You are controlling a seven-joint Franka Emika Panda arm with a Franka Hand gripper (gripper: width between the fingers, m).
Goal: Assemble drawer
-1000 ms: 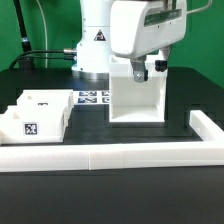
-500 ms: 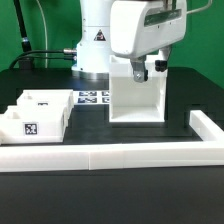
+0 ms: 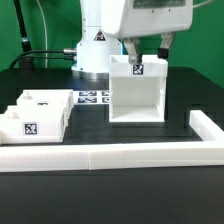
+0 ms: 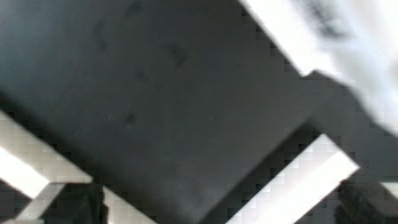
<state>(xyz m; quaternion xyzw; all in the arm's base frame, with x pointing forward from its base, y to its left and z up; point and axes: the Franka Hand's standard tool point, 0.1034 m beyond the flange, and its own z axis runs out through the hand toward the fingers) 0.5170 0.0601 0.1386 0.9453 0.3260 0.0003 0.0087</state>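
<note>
You will find the gripper (image 3: 146,50) in front of the drawer housing (image 3: 138,98), its fingers spread and grasping nothing. The trays (image 3: 38,114) sit close together, at the exterior view's left.

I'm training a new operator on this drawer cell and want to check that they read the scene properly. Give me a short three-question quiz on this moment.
1. True or false: the housing stands upright with its open side facing the exterior camera.
2. Where do the trays lie?
A. On the table, to the exterior view's left of the housing
B. Inside the housing
C. On top of the housing
3. Fill in the missing words: the gripper, jaws apart and holding nothing, hangs ___ the housing.

Key: 1 true; 2 A; 3 in front of.
</note>
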